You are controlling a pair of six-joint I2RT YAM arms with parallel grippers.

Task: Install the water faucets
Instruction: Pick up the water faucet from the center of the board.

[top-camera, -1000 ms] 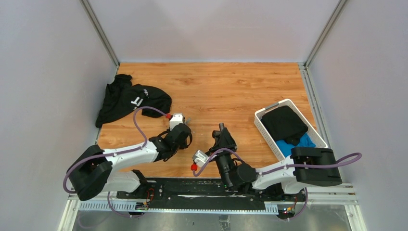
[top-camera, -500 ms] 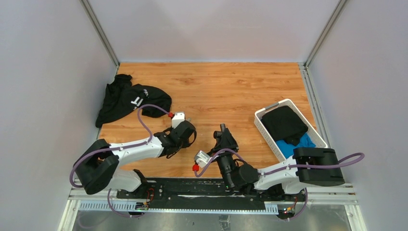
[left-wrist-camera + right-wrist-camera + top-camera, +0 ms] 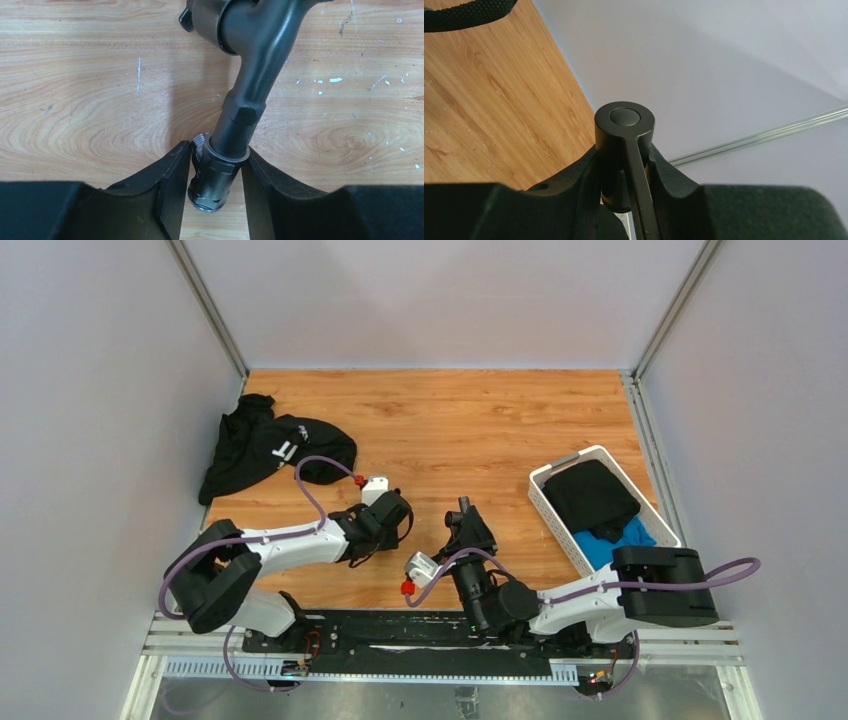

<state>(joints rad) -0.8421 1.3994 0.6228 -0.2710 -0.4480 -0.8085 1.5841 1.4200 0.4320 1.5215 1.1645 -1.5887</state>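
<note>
Wooden counter (image 3: 450, 420): black garment (image 3: 270, 447) heaped at far left. White basket (image 3: 549, 512) at right, holding black cloth (image 3: 590, 495) and blue cloth (image 3: 615, 540).

A wooden surface (image 3: 480, 410) with warm orange grain fills the enclosure. Plain pale grey walls (image 3: 440, 300) close it in on three sides, joined by slanting aluminium corner posts (image 3: 205, 305). A metal rail (image 3: 400, 672) runs along the near edge. Close up, the wood shows fine scratches and white specks (image 3: 330, 80). The light is soft and even.
</note>
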